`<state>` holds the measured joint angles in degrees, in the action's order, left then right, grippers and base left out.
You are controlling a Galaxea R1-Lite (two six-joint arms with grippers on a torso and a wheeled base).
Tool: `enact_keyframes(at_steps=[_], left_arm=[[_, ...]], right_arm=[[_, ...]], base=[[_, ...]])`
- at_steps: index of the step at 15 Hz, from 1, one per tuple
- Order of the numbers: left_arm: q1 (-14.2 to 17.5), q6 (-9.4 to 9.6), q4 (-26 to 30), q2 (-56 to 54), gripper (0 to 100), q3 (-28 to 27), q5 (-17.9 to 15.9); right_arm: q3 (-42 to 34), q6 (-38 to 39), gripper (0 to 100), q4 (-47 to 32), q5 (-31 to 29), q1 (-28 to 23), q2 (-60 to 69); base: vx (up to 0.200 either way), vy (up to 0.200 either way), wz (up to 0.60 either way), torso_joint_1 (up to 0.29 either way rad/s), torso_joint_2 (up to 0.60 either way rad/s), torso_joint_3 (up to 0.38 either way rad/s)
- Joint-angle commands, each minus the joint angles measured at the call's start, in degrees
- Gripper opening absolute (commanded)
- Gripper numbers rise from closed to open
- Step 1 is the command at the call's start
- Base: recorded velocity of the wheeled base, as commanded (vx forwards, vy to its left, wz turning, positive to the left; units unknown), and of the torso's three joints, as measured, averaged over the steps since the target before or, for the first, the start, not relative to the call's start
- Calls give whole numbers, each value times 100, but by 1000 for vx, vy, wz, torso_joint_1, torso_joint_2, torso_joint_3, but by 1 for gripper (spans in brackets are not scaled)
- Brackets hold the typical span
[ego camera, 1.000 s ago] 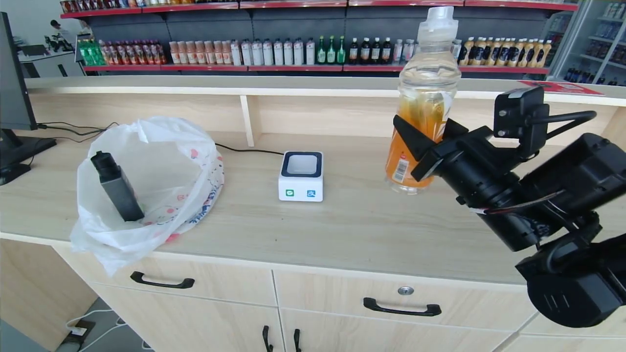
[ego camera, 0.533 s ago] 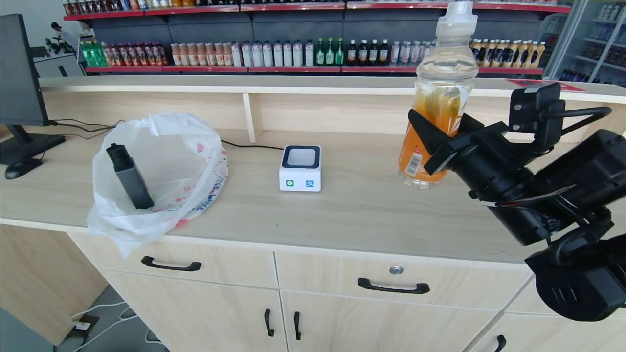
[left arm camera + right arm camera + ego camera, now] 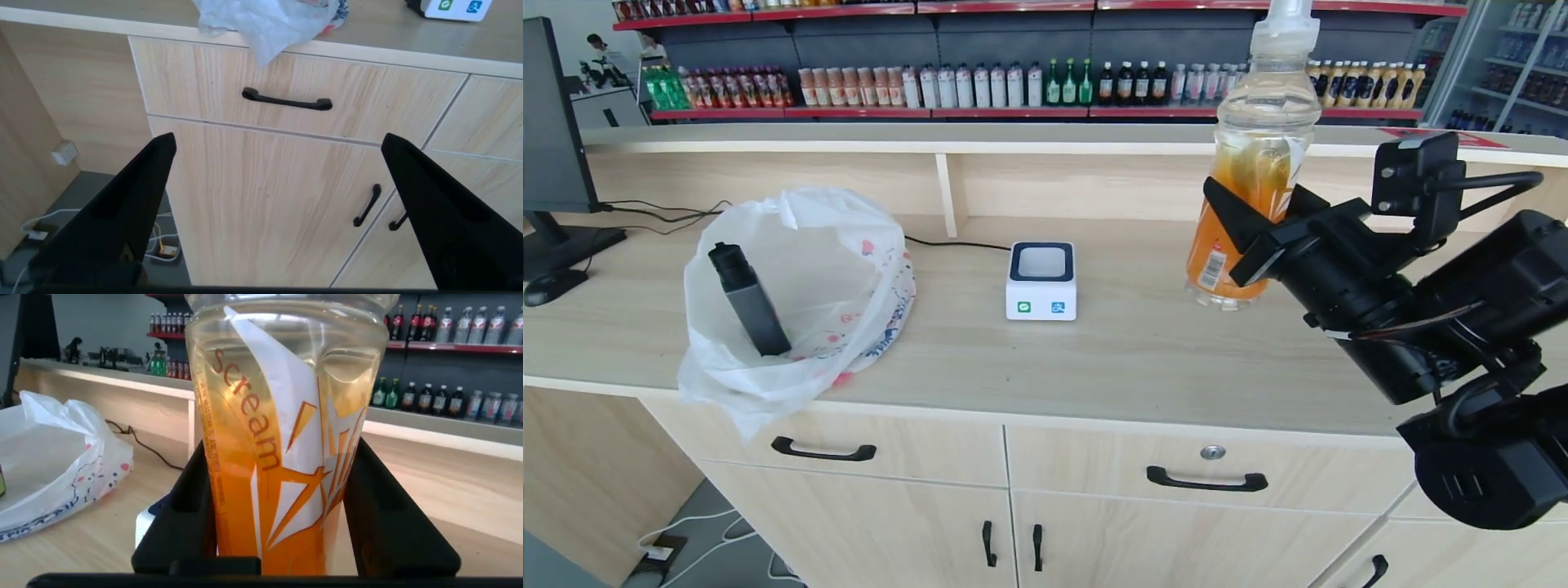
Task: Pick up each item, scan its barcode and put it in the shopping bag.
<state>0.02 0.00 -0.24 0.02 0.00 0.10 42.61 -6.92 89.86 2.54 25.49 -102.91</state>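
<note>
A clear bottle of orange drink (image 3: 1262, 139) with a white cap stays upright in my right gripper (image 3: 1258, 216), which is shut on its lower half, to the right of the scanner (image 3: 1041, 280). A barcode faces left near the bottle's base. In the right wrist view the bottle (image 3: 286, 441) sits between the black fingers (image 3: 384, 514). The white shopping bag (image 3: 849, 253) lies open at the counter's left with a dark grey bottle (image 3: 747, 298) inside. My left gripper (image 3: 278, 212) hangs open in front of the counter, facing the cupboard fronts.
The scanner's cable runs back to a wooden divider (image 3: 947, 192). A monitor (image 3: 547, 163) and a mouse (image 3: 543, 287) stand at the far left. A raised ledge (image 3: 1013, 139) backs the counter. Drawer handles (image 3: 286, 100) line the front below the bag's edge (image 3: 261, 20).
The whole head view has shifted, so the camera moved. The right gripper keeps the bottle in about the same place beside the scanner. The bag and scanner lie as before.
</note>
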Motion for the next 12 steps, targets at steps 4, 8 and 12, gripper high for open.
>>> enact_keyframes(at_steps=[4,8,12], left_arm=[[6,-18,-2,6,100,0,-1],[6,-44,-2,6,100,0,-1],[-2,-9,-2,6,100,0,-1]], right_arm=[[20,-2,0,14,-7,-9,17],[20,24,0,14,-7,-35,96],[72,24,0,14,-7,-27,70]], base=[[0,200,0,4,1,2],[0,200,0,6,5,4],[0,100,0,2,0,1]])
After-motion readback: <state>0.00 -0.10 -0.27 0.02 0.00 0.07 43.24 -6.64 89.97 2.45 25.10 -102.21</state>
